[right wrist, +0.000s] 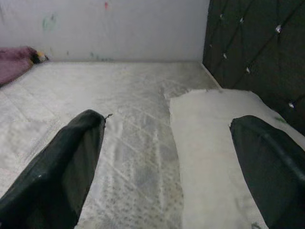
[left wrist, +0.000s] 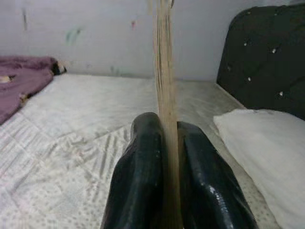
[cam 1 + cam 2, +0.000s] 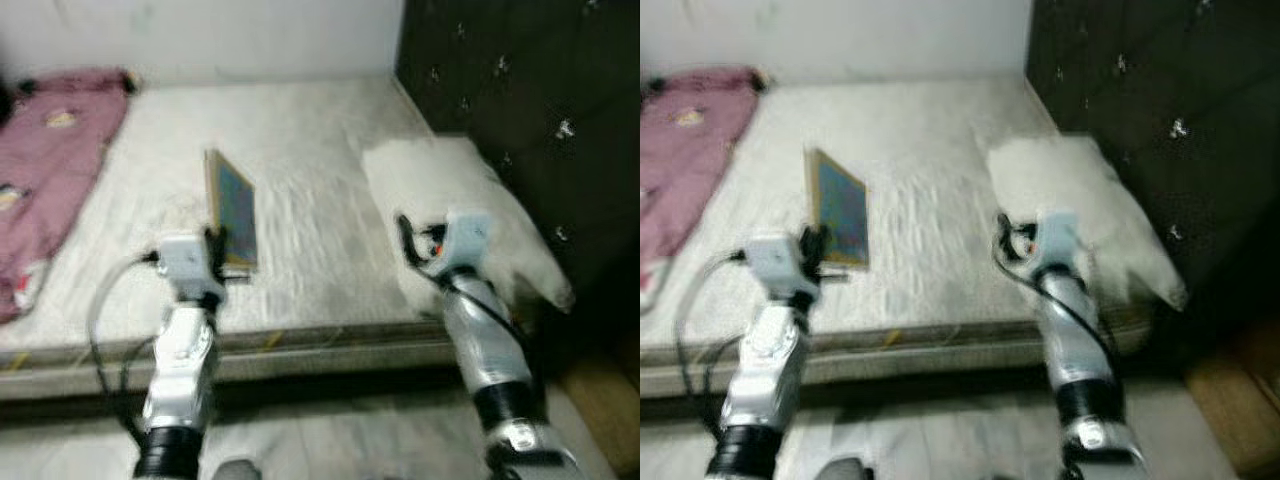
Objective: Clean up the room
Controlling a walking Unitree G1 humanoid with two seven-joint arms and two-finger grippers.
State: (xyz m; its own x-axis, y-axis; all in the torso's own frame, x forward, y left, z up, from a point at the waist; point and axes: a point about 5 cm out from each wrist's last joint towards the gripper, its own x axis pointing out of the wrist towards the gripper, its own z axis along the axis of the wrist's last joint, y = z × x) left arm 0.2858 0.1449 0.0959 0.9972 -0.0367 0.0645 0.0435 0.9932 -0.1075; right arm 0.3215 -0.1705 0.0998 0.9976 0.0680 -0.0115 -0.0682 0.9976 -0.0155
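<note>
Two silver arms are reaching forward from the near edge of the scene toward a bed point(image 3: 300, 180) covered with a pale quilted sheet. On the left, the left end effector point(image 2: 164, 148) is pinching a thin book point(image 3: 232, 212) between its two black fingers point(image 2: 138, 181), which are pressing against both covers with the page edges running up between them. That book is standing upright on edge above the near left part of the bed, its blue cover with a tan border facing right. On the right, the right end effector point(image 1: 167, 157) is hovering with its fingers spread wide and nothing between them, over the near end of a white pillow point(image 3: 470, 200) and the sheet just left of it. This pillow is lying along the right side of the bed, against a dark tufted headboard point(image 3: 530, 100) that is rising on the far right. A pink blanket point(image 3: 45, 160) is lying bunched on the far left of the bed, well apart from the book. Behind the bed, a pale wall point(image 2: 95, 33) is showing faint coloured marks. Both head views are blurred.
</note>
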